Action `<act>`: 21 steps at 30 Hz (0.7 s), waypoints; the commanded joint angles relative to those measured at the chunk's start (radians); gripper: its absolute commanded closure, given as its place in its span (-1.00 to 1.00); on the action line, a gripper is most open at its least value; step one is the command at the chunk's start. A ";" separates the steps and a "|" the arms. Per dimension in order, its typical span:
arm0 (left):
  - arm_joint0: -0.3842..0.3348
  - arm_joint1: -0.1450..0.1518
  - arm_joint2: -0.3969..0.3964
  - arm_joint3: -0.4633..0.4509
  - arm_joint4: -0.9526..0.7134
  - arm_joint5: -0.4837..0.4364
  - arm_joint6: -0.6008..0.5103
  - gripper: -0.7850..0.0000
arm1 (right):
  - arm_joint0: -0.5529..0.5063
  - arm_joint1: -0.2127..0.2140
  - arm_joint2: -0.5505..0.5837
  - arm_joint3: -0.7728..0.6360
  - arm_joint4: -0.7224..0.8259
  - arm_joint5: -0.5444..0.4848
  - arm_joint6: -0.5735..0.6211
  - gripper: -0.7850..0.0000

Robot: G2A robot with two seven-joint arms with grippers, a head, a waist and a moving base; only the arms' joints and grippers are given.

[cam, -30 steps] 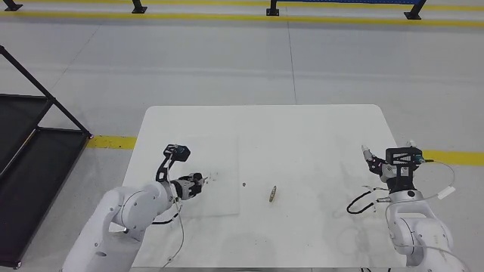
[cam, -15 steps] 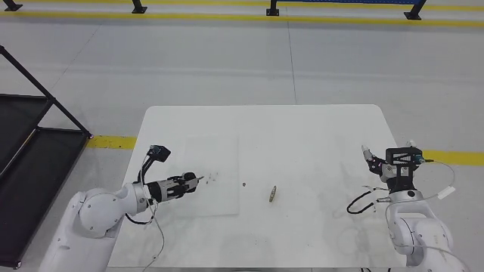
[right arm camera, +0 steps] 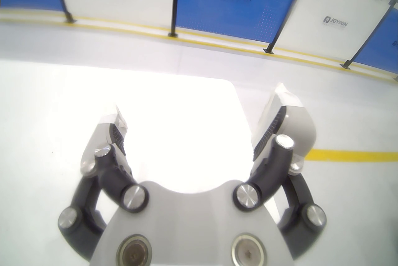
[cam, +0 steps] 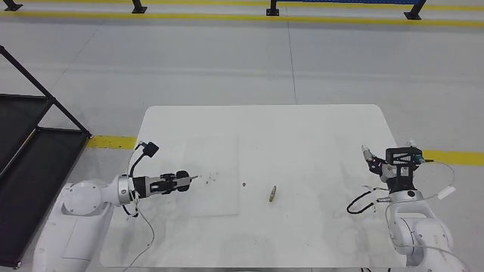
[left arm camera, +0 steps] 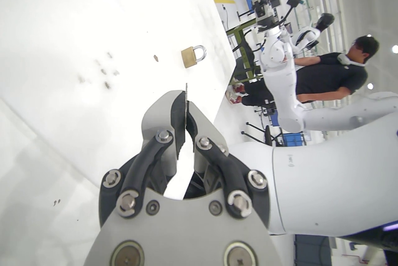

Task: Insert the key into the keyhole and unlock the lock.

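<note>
Most of the key (left arm camera: pixel 187 92) is hidden. We see only a thin metal edge poking out past the pads, edge-on, so we cannot make out its shape or teeth. The left fingers (left arm camera: pixel 178 112) are clenched on it, over the 9 o'clock side of the desk (cam: pixel 302 132). The padlock (left arm camera: pixel 193 56) stands upright on the desk. It has a small brass body and a silvery shackle that looks closed, but its keyhole is too small to tell. It sits at 3 o'clock from the key, well apart, with a few dark specks (left arm camera: pixel 105 72) between them. The right fingers (right arm camera: pixel 289 118) are spread wide, released, by the desk's 3 o'clock edge.
</note>
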 commanded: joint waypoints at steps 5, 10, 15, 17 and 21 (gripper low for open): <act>-0.010 0.057 0.033 0.012 -0.207 0.034 -0.035 1.00 | 0.000 0.000 0.000 0.000 0.000 0.000 0.000 -1.00; -0.019 0.106 0.076 0.042 -0.293 0.032 -0.033 1.00 | 0.000 0.000 0.000 0.000 0.000 0.000 0.000 -1.00; -0.042 0.143 0.119 0.069 -0.396 0.056 -0.057 1.00 | 0.000 0.000 0.000 0.000 0.000 0.000 0.000 -1.00; -0.042 0.143 0.119 0.069 -0.396 0.056 -0.057 1.00 | 0.000 0.000 0.000 0.000 0.000 0.000 0.000 -1.00; -0.042 0.143 0.119 0.069 -0.396 0.056 -0.057 1.00 | 0.000 0.000 0.000 0.000 0.000 0.000 0.000 -1.00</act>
